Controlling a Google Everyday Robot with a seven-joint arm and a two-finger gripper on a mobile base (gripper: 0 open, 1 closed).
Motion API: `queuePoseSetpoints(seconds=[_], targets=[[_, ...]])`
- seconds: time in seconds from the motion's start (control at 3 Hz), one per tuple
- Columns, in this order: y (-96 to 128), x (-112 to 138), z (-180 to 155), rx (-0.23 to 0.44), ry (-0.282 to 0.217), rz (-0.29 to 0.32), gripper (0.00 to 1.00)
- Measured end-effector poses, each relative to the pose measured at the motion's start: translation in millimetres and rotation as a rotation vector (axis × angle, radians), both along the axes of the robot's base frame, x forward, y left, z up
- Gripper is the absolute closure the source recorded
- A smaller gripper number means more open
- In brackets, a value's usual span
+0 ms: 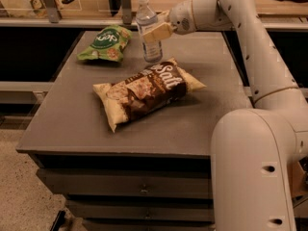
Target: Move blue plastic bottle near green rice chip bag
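Note:
The blue plastic bottle point(148, 30) is tilted, its top leaning left, at the back of the grey table, clear with a white cap. My gripper point(155, 31) is shut on the bottle's middle, reaching in from the right. The bottle's base is at or just above the tabletop; I cannot tell which. The green rice chip bag point(105, 43) lies flat at the back left, a short gap to the left of the bottle.
A large brown-and-cream "Salt" bag point(147, 91) lies in the middle of the table point(72, 124), just in front of the bottle. A rail and shelf run behind the table. My arm spans the right side.

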State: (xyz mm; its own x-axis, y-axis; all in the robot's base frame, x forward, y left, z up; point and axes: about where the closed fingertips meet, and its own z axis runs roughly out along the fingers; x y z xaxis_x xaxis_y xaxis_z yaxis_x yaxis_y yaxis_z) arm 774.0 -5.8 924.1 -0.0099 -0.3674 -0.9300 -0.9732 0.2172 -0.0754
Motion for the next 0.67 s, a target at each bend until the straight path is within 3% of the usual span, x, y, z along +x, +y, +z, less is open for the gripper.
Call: queuePoseSetpoints(seconds=[0.67], targets=[[5.3,-1.8,-6.0,-0.049,-0.033,0.015,1.0]])
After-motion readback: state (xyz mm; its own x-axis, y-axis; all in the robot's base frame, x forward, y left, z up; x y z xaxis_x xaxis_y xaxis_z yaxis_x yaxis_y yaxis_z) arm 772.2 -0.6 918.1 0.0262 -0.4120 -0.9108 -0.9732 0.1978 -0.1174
